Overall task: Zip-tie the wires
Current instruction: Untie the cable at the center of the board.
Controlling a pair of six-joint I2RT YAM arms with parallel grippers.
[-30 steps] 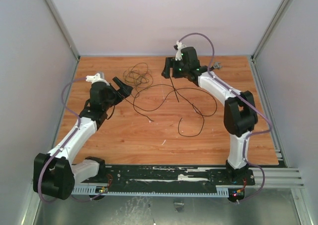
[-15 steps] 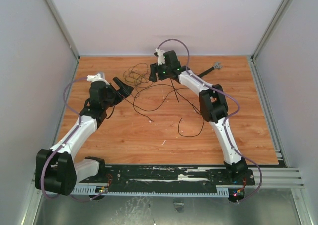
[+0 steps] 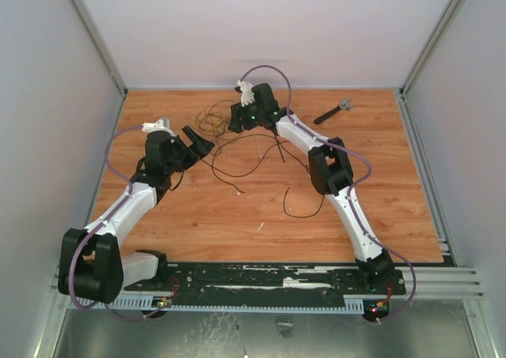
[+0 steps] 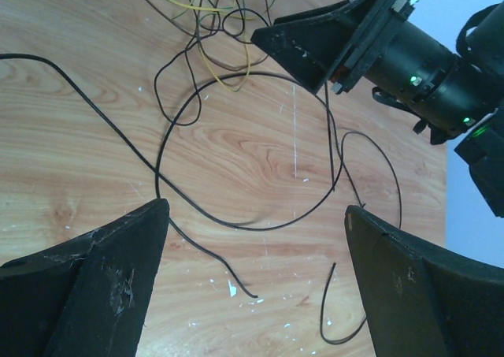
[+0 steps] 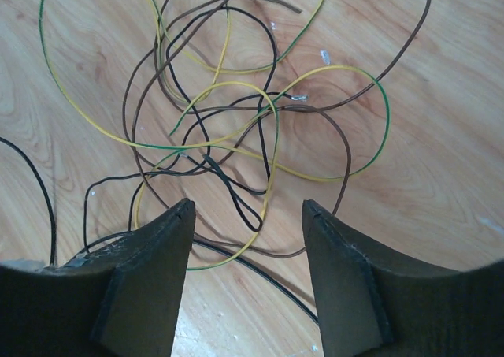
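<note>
The wires are a loose tangle of yellow-green, brown and black loops on the wooden table, at the back left of centre. My right gripper hovers open just above the tangle's near edge, nothing between its fingers. A long black wire curls in wide loops below my left gripper, which is wide open and empty. The zip tie, a short straight black strip, lies just right of the right gripper. The right gripper's fingers show at the top of the left wrist view.
A dark-handled tool with a grey head lies at the back right of the table. Grey walls close in the table on three sides. The right arm's forearm stretches diagonally over the black wire's loops.
The right arm has swung left from the back centre-right to above the wire tangle, uncovering the tool, and its jaws have narrowed a little. The left arm has barely moved.
</note>
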